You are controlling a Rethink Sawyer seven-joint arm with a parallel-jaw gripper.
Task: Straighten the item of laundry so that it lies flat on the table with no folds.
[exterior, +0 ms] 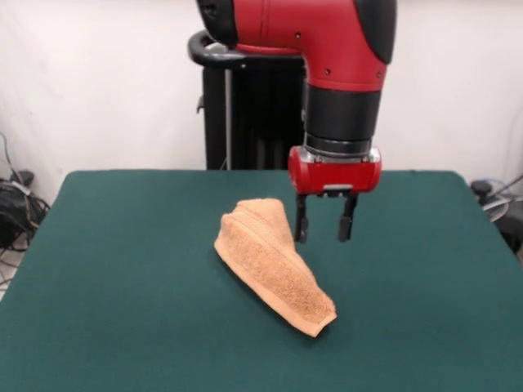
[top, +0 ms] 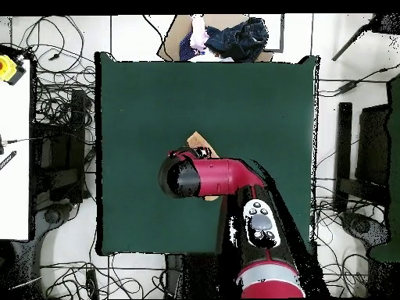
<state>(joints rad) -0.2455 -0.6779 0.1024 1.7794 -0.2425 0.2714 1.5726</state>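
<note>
Hovering just above the surface (exterior: 122,269), the end effector (exterior: 324,234) hangs with its two fingers parted and empty, at about three o'clock of the towel's (exterior: 270,263) upper end in the front view. The towel lies near the middle, folded over itself into a long wedge running from eleven to five o'clock. It looks light, soft and limp, so it will likely drape and drag rather than slide stiffly. A top-layer edge or corner seems the best pinch point.
</note>
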